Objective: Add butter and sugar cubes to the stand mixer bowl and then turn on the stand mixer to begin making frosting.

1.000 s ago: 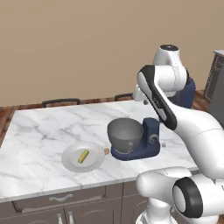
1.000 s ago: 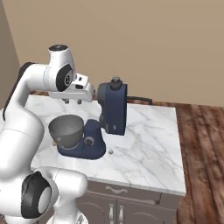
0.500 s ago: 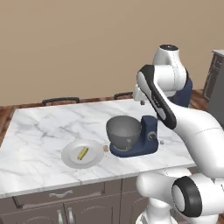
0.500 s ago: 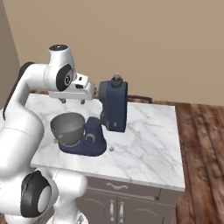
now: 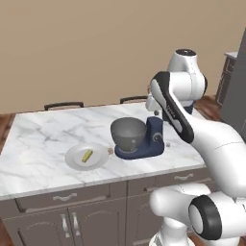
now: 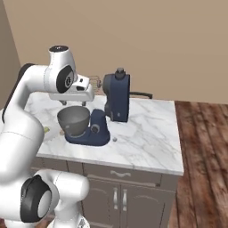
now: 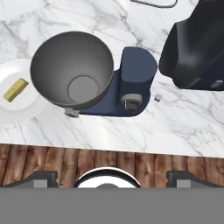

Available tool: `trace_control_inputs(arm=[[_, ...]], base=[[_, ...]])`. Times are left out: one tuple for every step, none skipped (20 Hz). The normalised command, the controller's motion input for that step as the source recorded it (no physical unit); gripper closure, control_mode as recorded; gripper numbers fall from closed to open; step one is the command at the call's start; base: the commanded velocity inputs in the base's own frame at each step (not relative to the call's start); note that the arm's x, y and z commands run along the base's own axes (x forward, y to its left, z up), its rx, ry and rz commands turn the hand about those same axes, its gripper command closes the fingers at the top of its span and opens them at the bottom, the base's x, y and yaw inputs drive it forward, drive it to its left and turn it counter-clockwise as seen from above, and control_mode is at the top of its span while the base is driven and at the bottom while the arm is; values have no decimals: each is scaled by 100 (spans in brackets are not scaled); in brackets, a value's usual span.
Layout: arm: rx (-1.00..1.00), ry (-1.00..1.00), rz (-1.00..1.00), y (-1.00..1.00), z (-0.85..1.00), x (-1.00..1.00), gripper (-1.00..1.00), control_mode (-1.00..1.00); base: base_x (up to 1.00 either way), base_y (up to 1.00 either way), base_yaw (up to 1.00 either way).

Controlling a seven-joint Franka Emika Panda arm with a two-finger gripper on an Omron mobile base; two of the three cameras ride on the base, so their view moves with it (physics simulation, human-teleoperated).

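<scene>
The gripper (image 7: 108, 180) hangs high above the mixer (image 7: 131, 78), fingers spread wide and holding nothing. The bowl (image 7: 72, 70) sits empty on the mixer's base. The butter (image 7: 15, 89) lies on the plate (image 7: 17, 116) just beside the bowl — the likely first pick. A small cube (image 7: 158, 97) rests on the counter (image 7: 183, 127) near the mixer's column. Descend straight over the butter, align the fingers across its short sides, and keep clear of the bowl's rim.

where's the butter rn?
The butter lies on the round plate on the marble counter, left of the stand mixer bowl in the left base view. In the hand view it sits at the left edge, beside the bowl.
</scene>
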Motion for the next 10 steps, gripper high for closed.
trace_control_inputs(arm=[[0, 0, 0, 0, 0, 0, -100, 100], [0, 0, 0, 0, 0, 0, -100, 100], [0, 0, 0, 0, 0, 0, -100, 100], [0, 0, 0, 0, 0, 0, -100, 100], [0, 0, 0, 0, 0, 0, -100, 100], [0, 0, 0, 0, 0, 0, -100, 100], [0, 0, 0, 0, 0, 0, -100, 100], [0, 0, 0, 0, 0, 0, -100, 100], [0, 0, 0, 0, 0, 0, -100, 100], [0, 0, 0, 0, 0, 0, -100, 100]], base=[[-19, -22, -4], [-5, -25, -4], [-6, -27, -4], [0, -27, -3], [0, -26, -1], [0, -21, 0], [0, -16, 0], [0, -11, 0], [0, -11, 0], [0, -14, 0]])
